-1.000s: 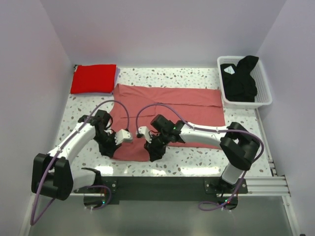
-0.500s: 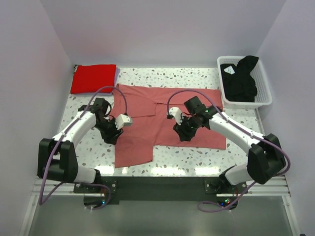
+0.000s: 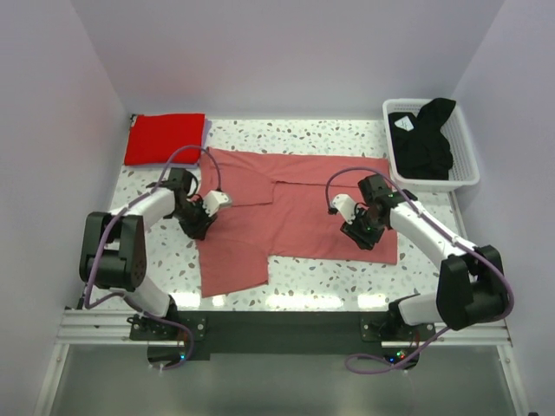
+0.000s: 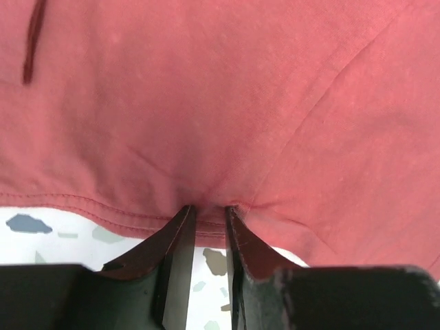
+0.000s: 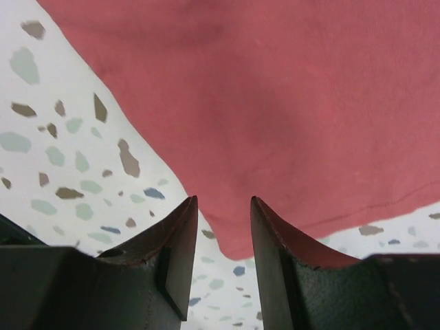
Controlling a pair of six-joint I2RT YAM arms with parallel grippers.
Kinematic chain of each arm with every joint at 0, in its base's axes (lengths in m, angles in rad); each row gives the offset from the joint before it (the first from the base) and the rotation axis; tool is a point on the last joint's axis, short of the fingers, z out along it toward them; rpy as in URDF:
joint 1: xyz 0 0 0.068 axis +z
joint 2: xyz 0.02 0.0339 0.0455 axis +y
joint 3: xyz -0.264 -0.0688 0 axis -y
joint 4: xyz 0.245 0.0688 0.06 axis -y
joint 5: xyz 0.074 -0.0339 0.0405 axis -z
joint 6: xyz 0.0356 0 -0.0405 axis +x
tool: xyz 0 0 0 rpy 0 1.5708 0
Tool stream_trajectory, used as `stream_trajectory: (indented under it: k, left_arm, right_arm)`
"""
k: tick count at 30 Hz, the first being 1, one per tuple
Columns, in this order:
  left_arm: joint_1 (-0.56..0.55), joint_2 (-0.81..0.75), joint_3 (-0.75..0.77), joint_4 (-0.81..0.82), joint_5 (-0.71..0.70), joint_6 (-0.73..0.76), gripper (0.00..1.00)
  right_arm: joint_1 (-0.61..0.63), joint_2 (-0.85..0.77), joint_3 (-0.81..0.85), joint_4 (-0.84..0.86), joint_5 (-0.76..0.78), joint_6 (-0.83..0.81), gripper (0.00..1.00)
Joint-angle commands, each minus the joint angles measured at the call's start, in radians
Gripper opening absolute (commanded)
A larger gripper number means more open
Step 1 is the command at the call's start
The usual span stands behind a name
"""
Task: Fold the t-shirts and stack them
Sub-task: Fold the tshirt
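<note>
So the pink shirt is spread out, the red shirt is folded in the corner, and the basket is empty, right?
No, the basket isn't empty: the black shirt lies in it, as the top view shows. The pink shirt is spread out and the red shirt is folded in the corner.

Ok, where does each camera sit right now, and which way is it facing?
Top external: fixed above and behind the bases, facing down on the table; left arm and right arm show, over the salmon-pink t-shirt.
Left wrist: on the left arm, facing along the left end effector, part open at the shirt's hem.
Right wrist: on the right arm, facing down past the right end effector, open over a shirt corner.
Shared: all three see the salmon-pink t-shirt and the table.
</note>
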Motion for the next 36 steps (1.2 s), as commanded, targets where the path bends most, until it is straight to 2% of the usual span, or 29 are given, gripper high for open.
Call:
stream_trajectory:
  k: [1,4,6,7,9,14,19,28,31,34,35,36]
  left_arm:
    - [0.023,-0.016,-0.062,-0.023,-0.066,0.066,0.29]
    - [0.025,-0.053,-0.037,-0.07,-0.037,0.066,0.4]
    - [0.027,-0.084,-0.004,-0.126,0.005,0.083,0.47]
    - [0.027,-0.119,0.004,-0.144,0.015,0.104,0.52]
    - [0.027,-0.148,0.032,-0.205,0.044,0.142,0.55]
    - [0.025,-0.181,0.064,-0.285,0.046,0.17,0.58]
    - [0.024,-0.193,0.047,-0.32,0.052,0.199,0.59]
    - [-0.038,-0.263,-0.066,-0.315,0.023,0.262,0.63]
    - [-0.058,-0.26,-0.074,-0.311,0.022,0.258,0.63]
    - [-0.078,-0.267,-0.08,-0.302,0.026,0.262,0.62]
    - [-0.099,-0.279,-0.097,-0.289,0.019,0.248,0.62]
    - [-0.114,-0.285,-0.111,-0.272,0.012,0.244,0.61]
  right_arm:
    - [-0.061,-0.027,-0.003,-0.082,0.013,-0.12,0.41]
    - [-0.066,-0.058,-0.003,-0.136,0.005,-0.17,0.46]
    - [-0.068,-0.072,-0.015,-0.14,0.028,-0.204,0.52]
    - [-0.069,-0.086,-0.021,-0.149,0.034,-0.221,0.53]
    - [-0.075,-0.099,-0.044,-0.147,0.054,-0.258,0.53]
    - [-0.086,-0.107,-0.101,-0.146,0.082,-0.298,0.49]
    - [-0.091,-0.101,-0.184,-0.058,0.137,-0.31,0.49]
    - [-0.092,-0.067,-0.244,0.063,0.194,-0.299,0.49]
    - [-0.094,-0.047,-0.257,0.084,0.206,-0.303,0.44]
    - [-0.094,-0.038,-0.277,0.115,0.22,-0.31,0.31]
    - [-0.092,-0.035,-0.279,0.12,0.221,-0.312,0.22]
    - [-0.094,-0.032,-0.279,0.123,0.221,-0.31,0.18]
